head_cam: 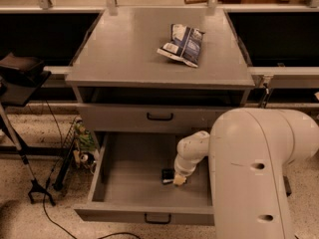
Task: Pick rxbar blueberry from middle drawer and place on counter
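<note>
The middle drawer (pixel 129 183) is pulled open below the grey cabinet. On its floor, right of centre, lies a small dark object (pixel 168 175) that looks like the rxbar blueberry; its print cannot be read. My gripper (pixel 178 179) reaches down into the drawer, right beside and touching this object, with a pale fingertip showing. The arm's large white body hides the drawer's right part. The counter (pixel 124 49) is the cabinet's grey top.
A blue-and-white chip bag (pixel 182 44) lies on the counter's right half. A shallower shut drawer front with a black handle (pixel 160 116) sits above the open one. A black stand (pixel 22 108) and cables are on the floor at left.
</note>
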